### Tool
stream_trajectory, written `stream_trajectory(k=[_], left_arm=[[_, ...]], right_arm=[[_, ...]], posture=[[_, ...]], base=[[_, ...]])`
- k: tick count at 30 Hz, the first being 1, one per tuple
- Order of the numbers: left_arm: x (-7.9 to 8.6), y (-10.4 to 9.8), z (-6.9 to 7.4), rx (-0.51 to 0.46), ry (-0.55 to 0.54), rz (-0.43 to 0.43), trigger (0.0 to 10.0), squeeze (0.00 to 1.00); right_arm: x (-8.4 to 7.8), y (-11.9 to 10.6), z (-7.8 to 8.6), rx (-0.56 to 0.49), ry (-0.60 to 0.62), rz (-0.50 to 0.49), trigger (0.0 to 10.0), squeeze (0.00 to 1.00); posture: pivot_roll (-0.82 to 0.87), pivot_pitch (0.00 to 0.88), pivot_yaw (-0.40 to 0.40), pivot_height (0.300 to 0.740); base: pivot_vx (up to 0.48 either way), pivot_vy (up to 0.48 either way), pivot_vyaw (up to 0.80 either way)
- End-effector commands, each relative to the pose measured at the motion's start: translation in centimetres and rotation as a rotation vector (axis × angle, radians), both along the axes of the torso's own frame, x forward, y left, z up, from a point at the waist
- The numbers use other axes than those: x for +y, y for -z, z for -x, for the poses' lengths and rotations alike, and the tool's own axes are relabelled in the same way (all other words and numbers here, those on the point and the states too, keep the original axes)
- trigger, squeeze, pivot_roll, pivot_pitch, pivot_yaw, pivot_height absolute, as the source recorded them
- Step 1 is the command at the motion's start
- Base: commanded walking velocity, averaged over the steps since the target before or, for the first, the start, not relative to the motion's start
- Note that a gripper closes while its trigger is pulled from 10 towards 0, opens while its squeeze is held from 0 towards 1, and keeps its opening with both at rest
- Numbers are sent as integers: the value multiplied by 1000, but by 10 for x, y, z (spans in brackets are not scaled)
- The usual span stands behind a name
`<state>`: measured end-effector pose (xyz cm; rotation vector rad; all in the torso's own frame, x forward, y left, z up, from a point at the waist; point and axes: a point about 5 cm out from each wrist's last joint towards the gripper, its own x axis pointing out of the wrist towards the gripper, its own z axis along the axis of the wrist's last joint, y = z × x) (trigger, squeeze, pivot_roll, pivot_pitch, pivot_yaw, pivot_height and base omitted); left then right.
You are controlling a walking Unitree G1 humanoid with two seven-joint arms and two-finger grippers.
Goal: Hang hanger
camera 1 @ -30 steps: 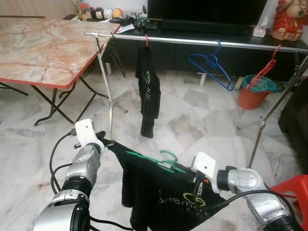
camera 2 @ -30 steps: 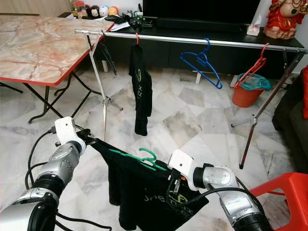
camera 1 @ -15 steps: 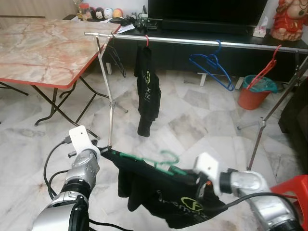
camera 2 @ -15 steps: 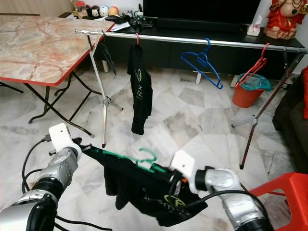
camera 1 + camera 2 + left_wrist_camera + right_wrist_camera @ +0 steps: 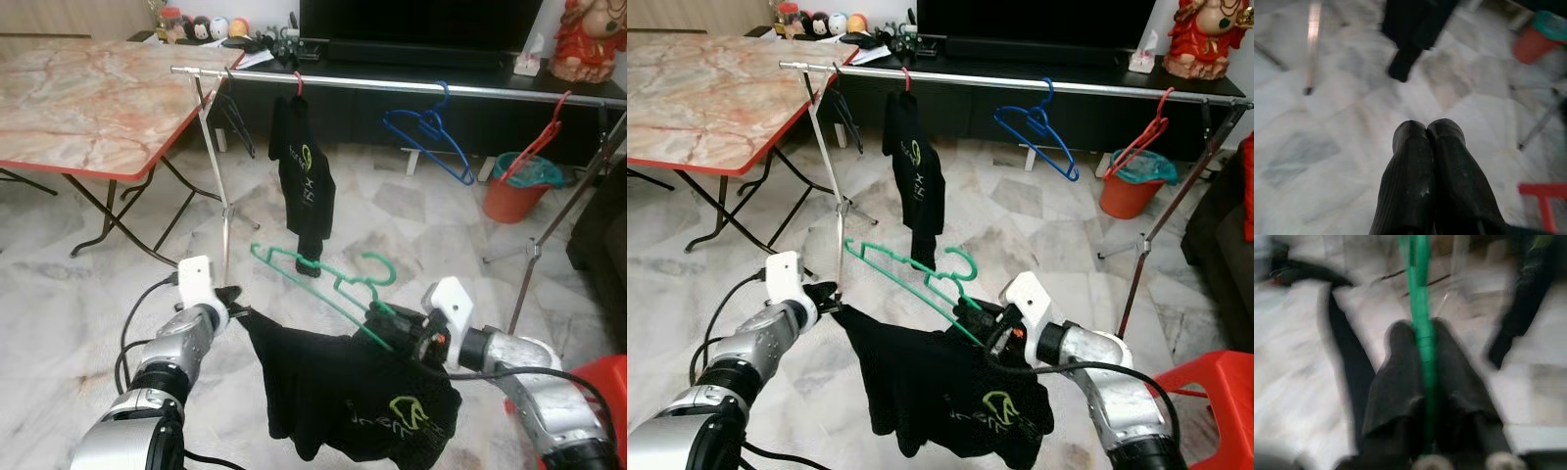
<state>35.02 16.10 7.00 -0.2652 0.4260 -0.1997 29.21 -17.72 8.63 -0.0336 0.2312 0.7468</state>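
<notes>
Left eye view: a green hanger (image 5: 318,276) is held tilted above the marble floor (image 5: 411,230) by the right gripper (image 5: 392,328), fingers clamped on its lower end. A black shirt (image 5: 358,392) is draped between both grippers, one corner pinched by the left gripper (image 5: 235,305). A clothes rail (image 5: 411,86) is seen beyond, well apart.

Right eye view: a blue hanger (image 5: 1036,127) and a hung black garment (image 5: 918,176) are noted on the rail.

Left wrist view: fingers (image 5: 1415,171) are pressed together.

Right wrist view: the hanger is gripped between the fingers (image 5: 1396,382).
</notes>
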Motion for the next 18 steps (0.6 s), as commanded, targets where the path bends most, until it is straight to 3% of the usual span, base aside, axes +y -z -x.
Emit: stream_trajectory(k=[1,2,3,5,6,11,12,15,18], left_arm=[[-10,-4,1,-20,106,5,0,0],[-12,-4,1,-23,120,9,0,0],[-19,-8,2,-43,180,28,0,0],[-21,-9,2,-48,195,32,0,0],[-27,-14,3,-69,242,60,0,0],[-38,-23,5,-103,339,100,0,0],[-42,-30,6,-125,361,139,0,0],[-43,-38,5,-149,366,180,0,0],[-43,-53,4,-202,369,278,0,0]], right_arm=[[0,0,-9,-33,122,-50,0,0],[1,0,-10,-38,130,-53,0,0],[3,5,-15,-59,225,-66,0,0],[4,6,-16,-62,251,-71,0,0],[1,11,-22,-91,404,-58,0,0],[-12,27,-27,-72,730,-55,0,0],[-10,31,-26,-138,742,119,0,0],[1,35,-25,-202,663,249,0,0],[12,39,-22,-299,575,424,0,0]], posture=[[-109,0,20,740],[-109,0,20,740],[-109,0,20,740],[-109,0,20,740],[-108,0,18,740],[-101,0,14,740],[-94,0,12,740],[-94,0,12,740],[-85,0,9,740]], base=[[0,0,0],[0,0,0],[0,0,0],[0,0,0],[0,0,0],[0,0,0],[0,0,0],[0,0,0],[0,0,0]])
